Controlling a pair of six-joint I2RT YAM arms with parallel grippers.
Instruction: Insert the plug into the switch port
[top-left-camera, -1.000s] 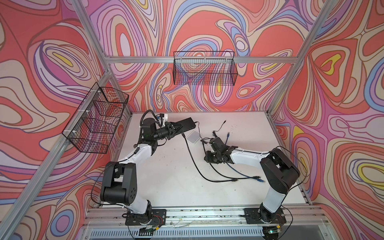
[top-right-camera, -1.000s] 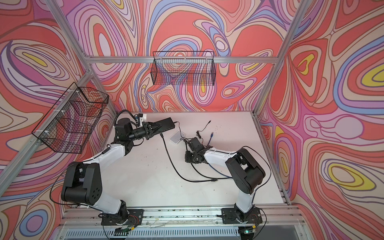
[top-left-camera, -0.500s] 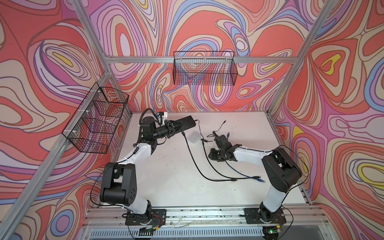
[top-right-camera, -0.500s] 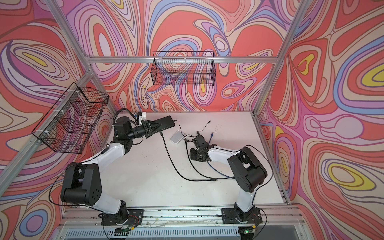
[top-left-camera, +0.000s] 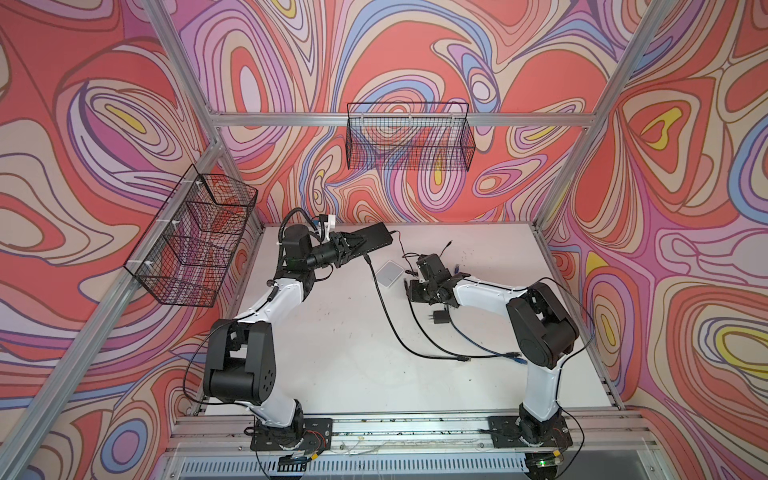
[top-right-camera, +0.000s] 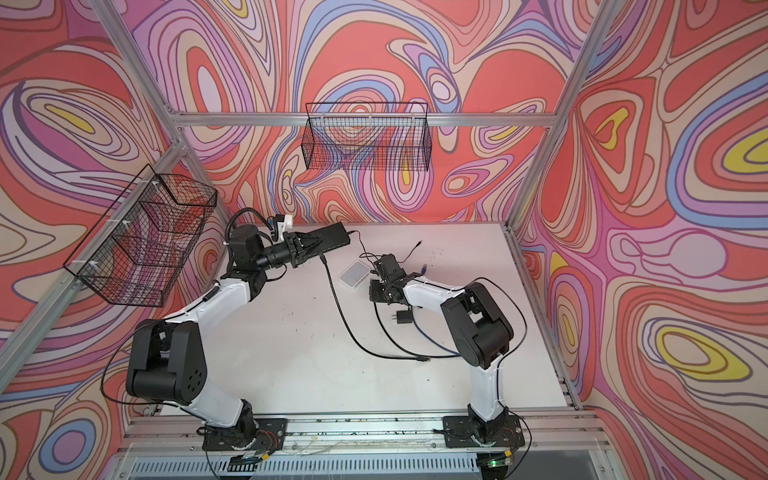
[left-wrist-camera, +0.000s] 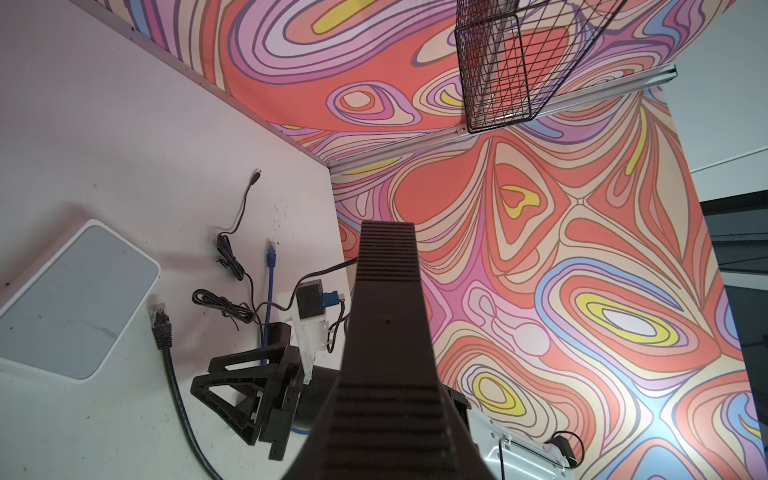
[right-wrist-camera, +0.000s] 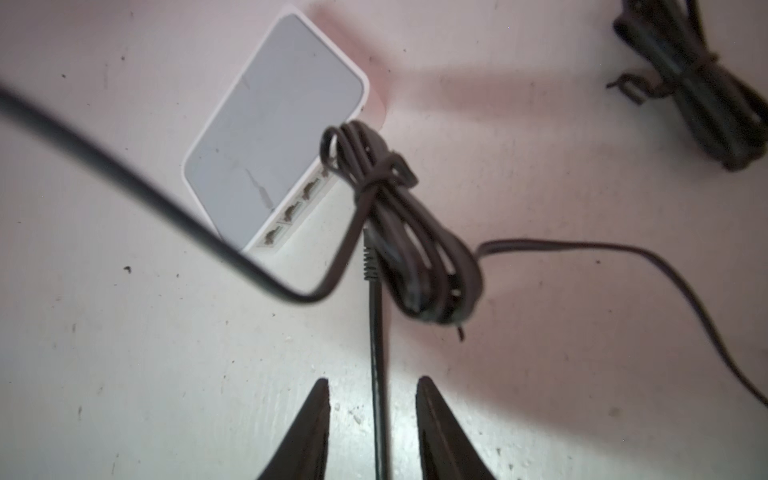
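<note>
1. While a black cable (right-wrist-camera: 376, 353) ran untouched between its fingers, the right tool (right-wrist-camera: 373, 380) hung low over the tabletop (right-wrist-camera: 145, 374), narrowly parted, with a gap on either side of the cable.
2. The cable's plug (right-wrist-camera: 368, 259) lay on the tabletop straight ahead of that tool, just beside the ported edge of the white switch (right-wrist-camera: 274, 124) and in none of its ports.
3. A tied bundle of thin wire (right-wrist-camera: 415, 249) showed ahead of the tool's tips, beside the plug; whether the two touched could not be told.
4. The left tool (top-left-camera: 347, 249) was clamped on one end of a long black box (top-left-camera: 372, 241), held clear of the tabletop and jutting straight out beyond the tool.
</note>
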